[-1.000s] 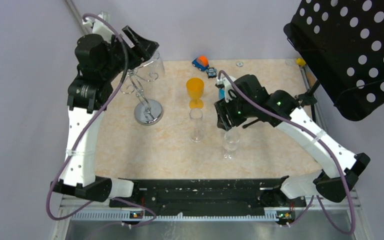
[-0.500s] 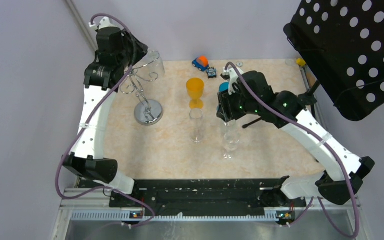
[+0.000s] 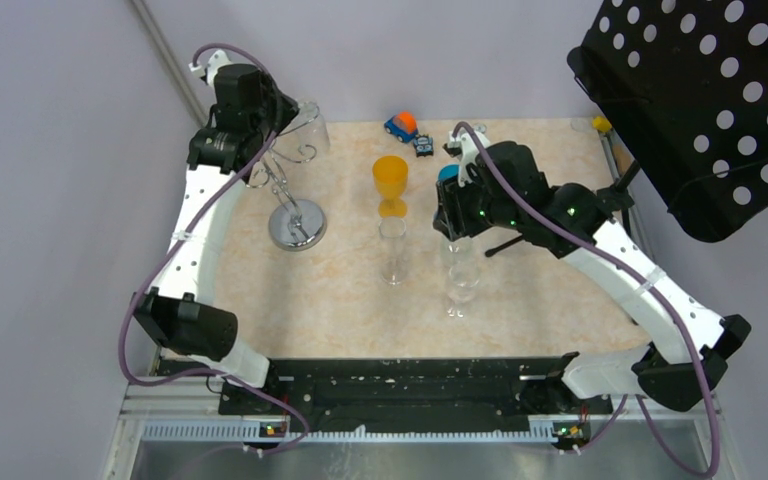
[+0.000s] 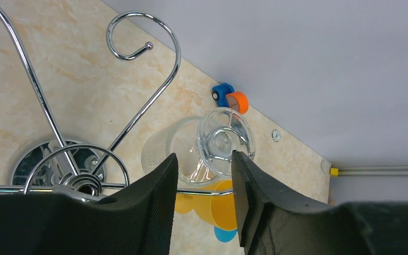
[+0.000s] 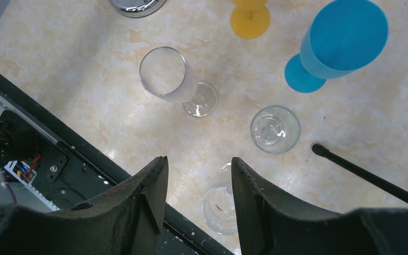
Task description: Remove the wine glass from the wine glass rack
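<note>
The wine glass rack (image 3: 297,225) stands at the back left, a chrome post with curled hooks on a round mirrored base (image 4: 32,156). A clear ribbed wine glass (image 3: 310,125) hangs upside down from one arm. In the left wrist view its round foot (image 4: 226,141) lies just past the fingertips. My left gripper (image 4: 202,156) hovers over the rack's top (image 3: 282,118) with its jaws half apart. A gap shows between the left finger and the foot. My right gripper (image 5: 197,162) hangs open and empty above a clear glass (image 5: 223,204) standing on the table.
On the table stand a clear flute (image 3: 392,250), an orange goblet (image 3: 391,183), a blue goblet (image 5: 340,40) and another clear glass (image 5: 275,129). A toy car (image 3: 401,125) sits at the back edge. A black rod (image 5: 366,175) lies right of the glasses. A black perforated panel (image 3: 700,100) overhangs the right corner.
The left arm has stretched back and swung its wrist over the rack's top, and its jaws have narrowed. The right gripper has drawn back slightly from the clear glass and narrowed a little.
</note>
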